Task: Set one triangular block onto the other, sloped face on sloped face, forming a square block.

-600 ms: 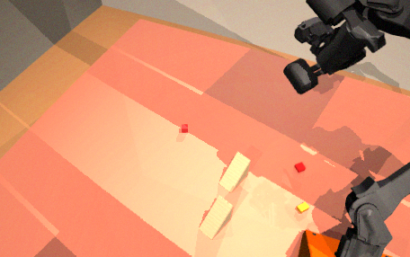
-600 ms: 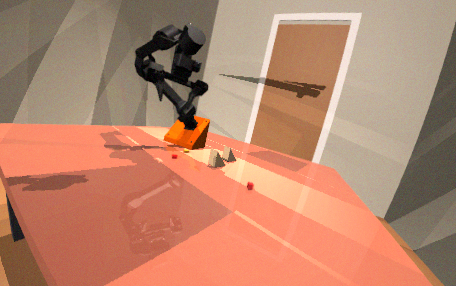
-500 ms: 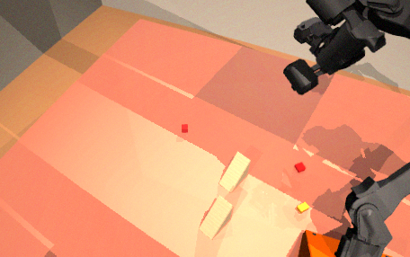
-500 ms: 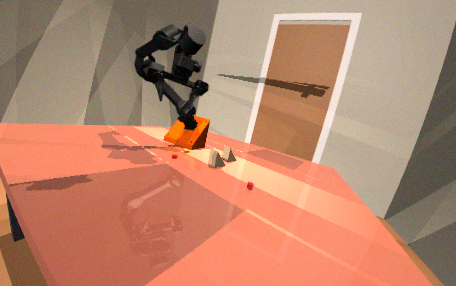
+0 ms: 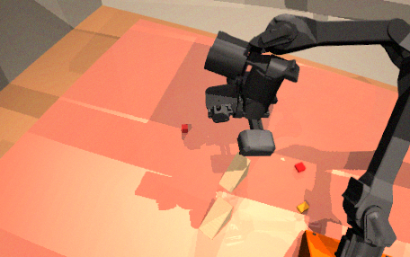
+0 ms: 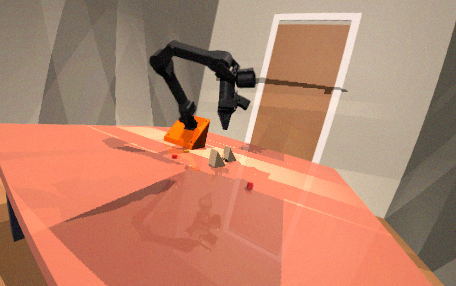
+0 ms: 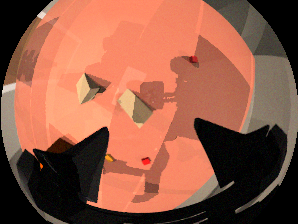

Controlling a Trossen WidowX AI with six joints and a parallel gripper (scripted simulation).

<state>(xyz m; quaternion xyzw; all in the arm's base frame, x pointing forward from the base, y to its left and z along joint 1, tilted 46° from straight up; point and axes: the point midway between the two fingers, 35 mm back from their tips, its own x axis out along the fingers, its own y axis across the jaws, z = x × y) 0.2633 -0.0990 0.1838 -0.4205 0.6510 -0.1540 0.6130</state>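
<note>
Two pale beige triangular blocks rest on the table, apart from each other. The block nearer the gripper (image 5: 235,172) (image 6: 216,158) (image 7: 131,104) shows a light face and a shaded face meeting at a ridge. The other block (image 5: 216,217) (image 6: 229,154) (image 7: 86,89) lies beside it, also ridge up, with a similar slant. My gripper (image 5: 255,143) (image 6: 225,126) (image 7: 152,127) is open and empty, pointing down, well above the table and both blocks. In the exterior view one finger hides the other. Which faces slope is hard to tell.
A red cube (image 5: 184,128) (image 6: 250,186) (image 7: 193,59) lies on the far side of the blocks from the base. Another red cube (image 5: 300,167) (image 6: 174,156) (image 7: 145,161) and a yellow piece (image 5: 302,207) (image 6: 186,151) (image 7: 109,157) lie nearer the orange base (image 5: 321,244) (image 6: 186,134).
</note>
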